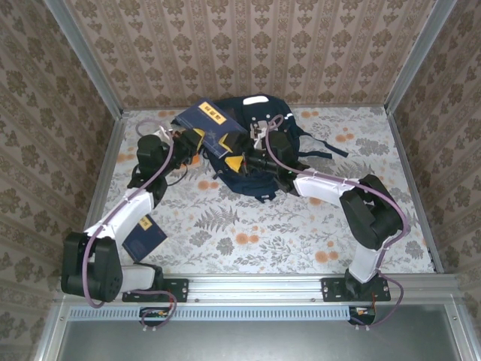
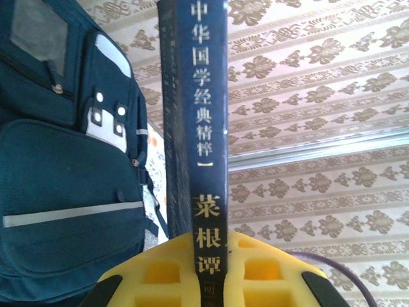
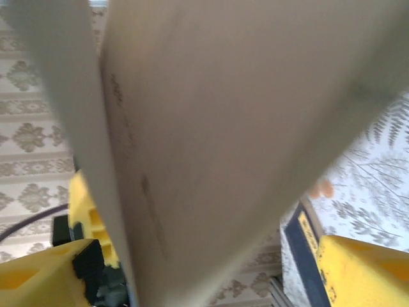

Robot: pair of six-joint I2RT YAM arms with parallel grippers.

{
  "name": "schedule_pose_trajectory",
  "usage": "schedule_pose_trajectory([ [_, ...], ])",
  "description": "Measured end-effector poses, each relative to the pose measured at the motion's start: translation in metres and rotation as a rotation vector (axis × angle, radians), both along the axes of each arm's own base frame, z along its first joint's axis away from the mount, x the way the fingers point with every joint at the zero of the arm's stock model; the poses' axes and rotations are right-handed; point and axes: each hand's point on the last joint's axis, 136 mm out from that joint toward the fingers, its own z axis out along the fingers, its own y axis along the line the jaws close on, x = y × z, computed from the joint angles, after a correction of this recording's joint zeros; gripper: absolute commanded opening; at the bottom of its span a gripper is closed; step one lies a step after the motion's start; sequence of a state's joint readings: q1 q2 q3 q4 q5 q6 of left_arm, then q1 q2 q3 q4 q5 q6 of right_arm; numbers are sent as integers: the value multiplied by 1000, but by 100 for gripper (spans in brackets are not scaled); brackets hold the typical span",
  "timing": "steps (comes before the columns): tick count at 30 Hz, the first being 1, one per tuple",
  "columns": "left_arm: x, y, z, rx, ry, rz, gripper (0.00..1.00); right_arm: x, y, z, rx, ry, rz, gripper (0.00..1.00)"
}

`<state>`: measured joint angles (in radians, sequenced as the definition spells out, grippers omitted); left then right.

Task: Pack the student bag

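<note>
Gripper status: the left gripper is clamping tight on the lower spine of a dark blue book, while the right gripper is sitting with jaws spread wide around the book's pale page edge, one yellow finger resting clear of the paper. The student bag is lying at the far middle of the flowered table, straps trailing right, with the held book hovering over its left side. A second book, smaller, is lying flat on the table beside the left arm.
</note>
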<state>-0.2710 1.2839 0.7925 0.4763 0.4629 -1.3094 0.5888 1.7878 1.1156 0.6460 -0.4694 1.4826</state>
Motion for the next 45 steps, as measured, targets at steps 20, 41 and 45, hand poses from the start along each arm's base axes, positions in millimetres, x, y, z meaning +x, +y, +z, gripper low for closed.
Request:
schedule_pose_trajectory([
  [20, -22, -16, -27, 109, 74, -33, 69, 16, -42, 2, -69, -25, -96, 6],
  [41, -34, -129, -104, 982, -139, -711, 98, -25, -269, -3, -651, -35, -512, 8],
  [45, -26, -157, -116, 1102, -229, -803, 93, -36, -299, -14, -695, 25, -566, 8],
])
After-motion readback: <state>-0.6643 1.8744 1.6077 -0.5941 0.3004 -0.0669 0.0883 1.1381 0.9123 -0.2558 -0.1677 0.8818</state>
